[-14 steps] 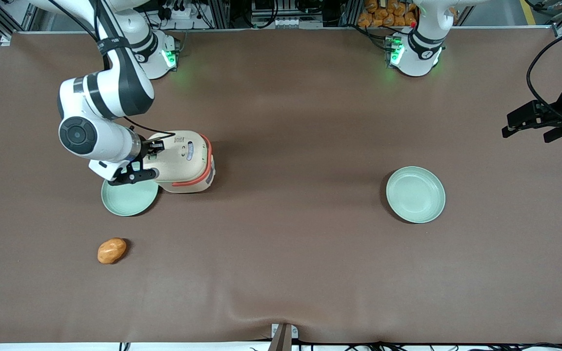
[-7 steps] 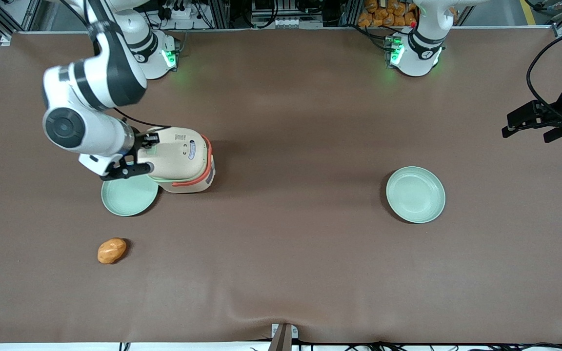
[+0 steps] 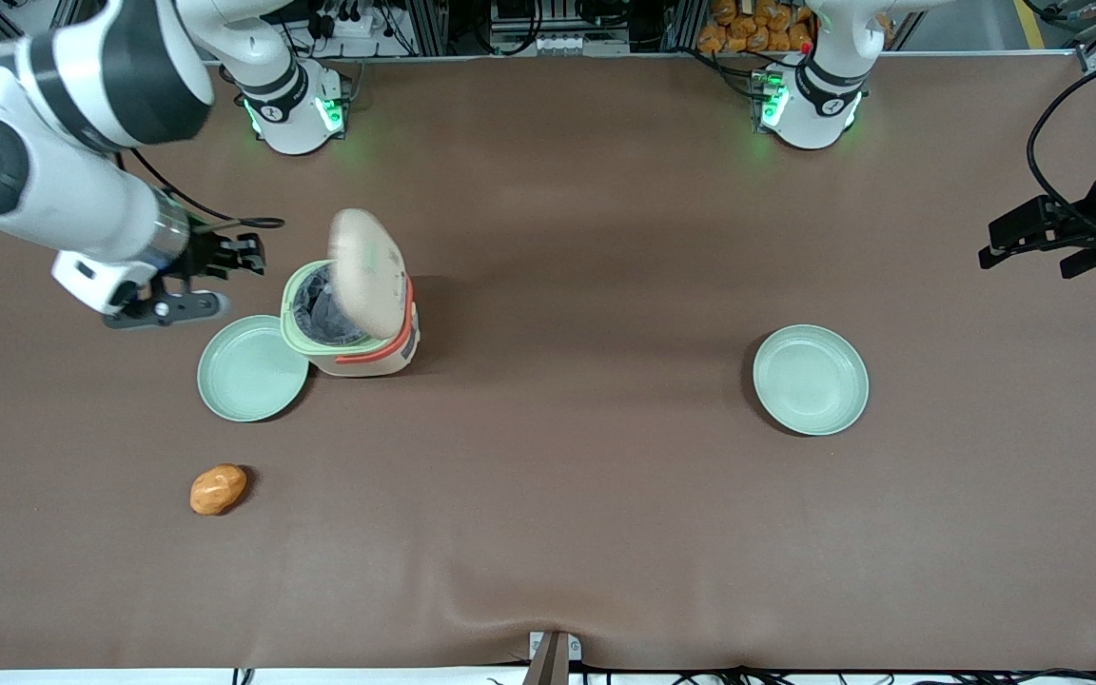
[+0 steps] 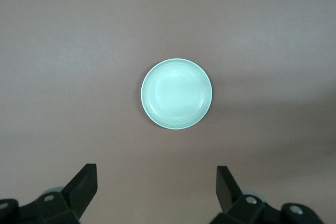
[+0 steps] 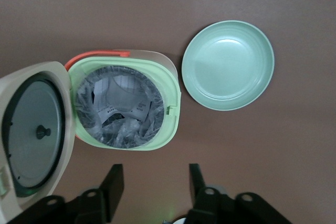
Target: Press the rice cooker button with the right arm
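Brown cloth covers the whole table (image 3: pixel 605 533), and from the front we see the rice cooker (image 3: pixel 358 328) standing toward the working arm's end, its lid swung upright and the pale green rim open to us, so we judge the button press already done. Just beside it, touching or nearly so and nearer to the front camera, lies a green plate (image 3: pixel 251 369); nearer still sits an orange lump (image 3: pixel 218 489), and a second plate (image 3: pixel 810 380) rests well apart toward the parked arm's end. Our right arm (image 3: pixel 63 114) holds its tool (image 3: pixel 215 276) raised and clear of the cooker, a little toward the working arm's end of the table. From the right wrist we look straight down into the cooker (image 5: pixel 126 103), a crumpled plastic bag (image 5: pixel 121 114) filling the pot, and we see the tool (image 5: pixel 155 184) with its fingers parted and holding nothing. We reckon the cooker is light, hard and smooth plastic that would slide if shoved sideways; the coral handle (image 5: pixel 100 54) is the safest place to take hold.
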Available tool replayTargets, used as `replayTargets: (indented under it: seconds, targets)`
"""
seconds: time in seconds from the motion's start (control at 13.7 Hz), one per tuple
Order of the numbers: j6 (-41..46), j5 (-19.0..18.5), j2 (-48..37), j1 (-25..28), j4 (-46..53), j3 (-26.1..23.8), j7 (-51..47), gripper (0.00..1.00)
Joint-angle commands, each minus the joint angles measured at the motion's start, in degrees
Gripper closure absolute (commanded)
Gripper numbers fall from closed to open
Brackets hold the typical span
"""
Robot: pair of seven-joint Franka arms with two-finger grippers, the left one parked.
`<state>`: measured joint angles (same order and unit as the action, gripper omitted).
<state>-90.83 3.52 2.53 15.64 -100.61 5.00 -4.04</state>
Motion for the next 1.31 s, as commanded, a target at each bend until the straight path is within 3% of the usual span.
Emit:
replayTargets:
  seconds: [0.0,0.29,0.73,1.09,1.24]
  targets:
    - [0.65,-0.01,-3.31,-4.64,-0.73,-0.43,0.87,0.00]
    - [0.56,0.17,-5.25,-12.38,-0.65,-0.43,10.01,0.00]
    - [1.88,-0.18,-5.96,-16.78,7.77,0.63,15.37,0.00]
    - [10.73,-1.24,-0.79,-19.07,20.07,0.63,13.99,0.00]
    - [16.00,-1.15,1.77,-18.72,23.69,0.54,4.80,0.00]
